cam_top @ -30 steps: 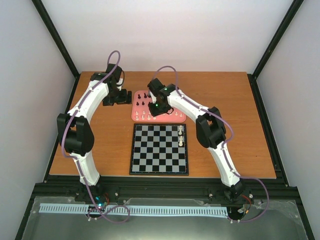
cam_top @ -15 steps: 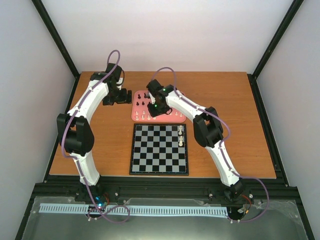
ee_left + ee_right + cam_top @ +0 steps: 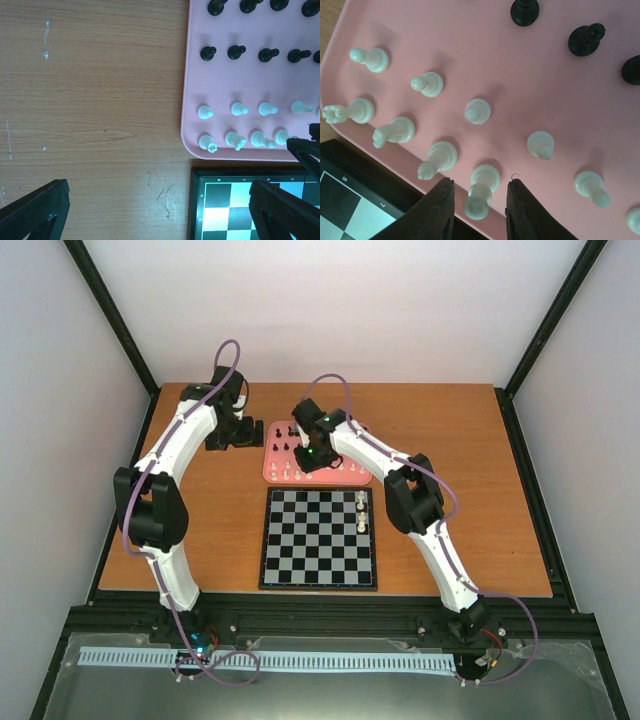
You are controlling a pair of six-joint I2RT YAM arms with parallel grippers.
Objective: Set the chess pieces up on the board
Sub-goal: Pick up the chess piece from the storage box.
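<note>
The board (image 3: 300,540) lies in the middle of the table, with four white chess pieces (image 3: 361,502) standing on its right side. Behind it, the pink tray (image 3: 350,476) holds rows of white and black chess pieces. My right gripper (image 3: 481,182) hangs low over the tray's near edge. It is open, its fingers straddling one white piece (image 3: 481,192) with a gap on each side. My left gripper (image 3: 160,215) is wide open over bare wood beside the tray's left edge (image 3: 190,100), holding nothing. In that view white pieces (image 3: 205,112) and black pieces (image 3: 208,52) show.
The board's corner (image 3: 220,210) lies just below the tray (image 3: 225,75) in the left wrist view. Other white pieces (image 3: 440,157) crowd close to the straddled one. Black frame posts and white walls close in the table on three sides.
The right arm has shifted a little to the left over the tray, and its jaws have narrowed. The left arm has not moved.
</note>
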